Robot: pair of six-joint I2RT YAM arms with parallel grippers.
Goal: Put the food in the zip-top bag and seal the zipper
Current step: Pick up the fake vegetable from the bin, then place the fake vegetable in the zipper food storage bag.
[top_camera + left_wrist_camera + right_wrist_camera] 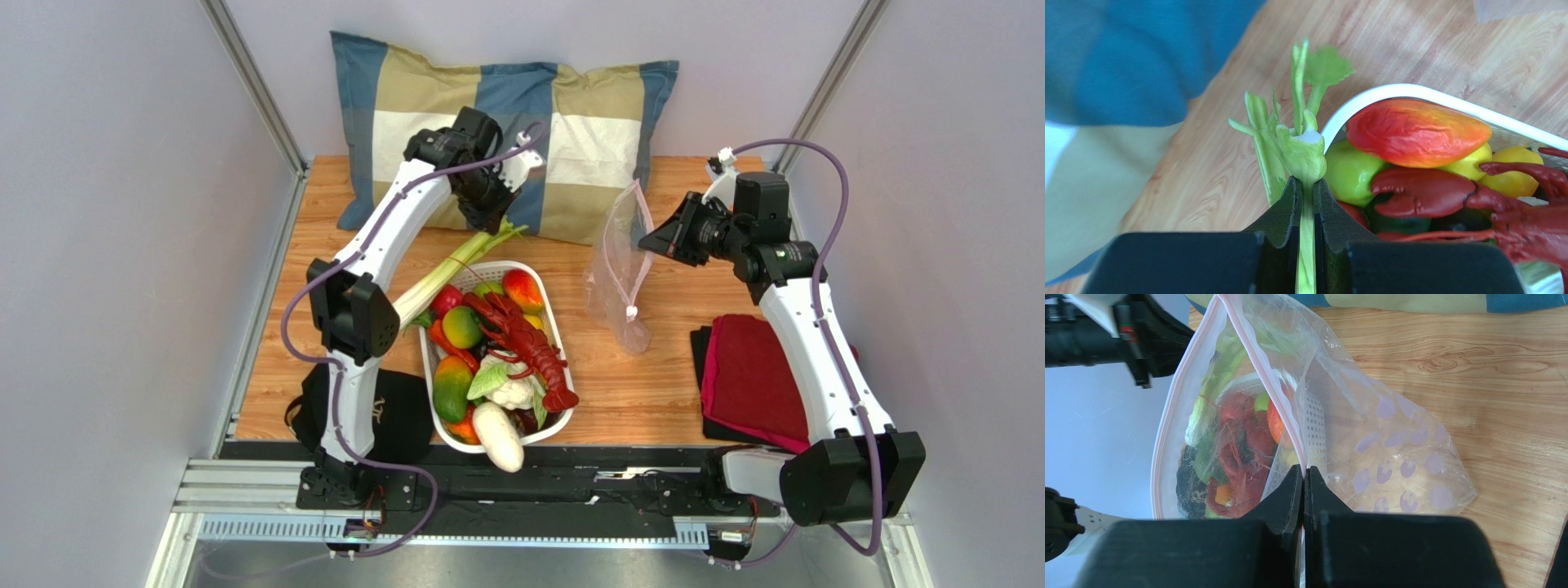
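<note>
The left end effector clamps the leafy end of the green stalk just past the 12 o'clock rim of the basket, apparently to lift it out. At the basket's 2 o'clock, the right end effector pinches the zip-top bag by its zipper, holding the mouth raised for loading.

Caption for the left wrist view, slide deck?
Left gripper shut on the leafy green stalk at the rim of the white basket holding a red toy lobster.
</note>
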